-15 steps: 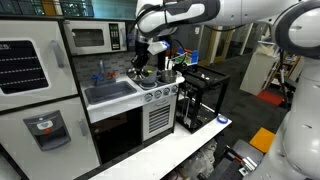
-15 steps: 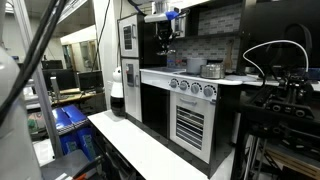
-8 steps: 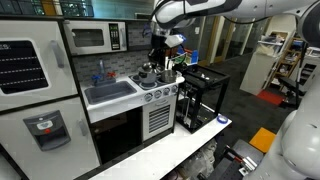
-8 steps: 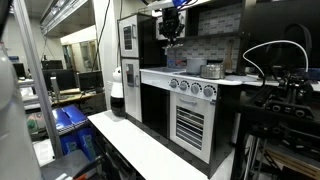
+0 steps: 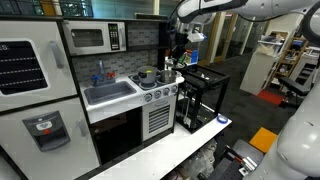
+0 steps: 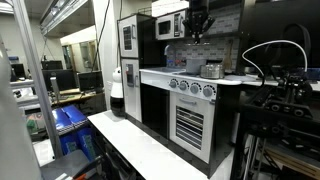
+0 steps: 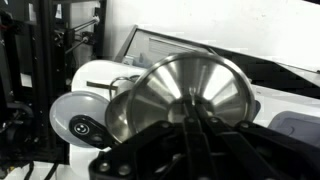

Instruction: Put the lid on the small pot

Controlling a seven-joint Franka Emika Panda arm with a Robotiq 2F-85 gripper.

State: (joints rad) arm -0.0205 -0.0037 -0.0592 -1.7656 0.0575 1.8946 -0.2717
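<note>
Gripper (image 7: 193, 113) clenched on lid (image 7: 165, 90) by its knob; hangs high above stove (image 5: 160, 93), presumably for clearance before lowering.

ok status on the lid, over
Gripper shut on lid. Lid held high above stove, not placed yet. No obstruction seen.

White play kitchen (image 5: 60, 110) stands in a lab room: microwave (image 5: 90, 38) above, sink (image 5: 110, 92) in its counter, oven (image 5: 157, 118) below. Black open rack (image 5: 202, 95) just beside. White bench (image 5: 170, 150) in foreground. Ceiling strip lights (image 6: 62, 12) lit
</note>
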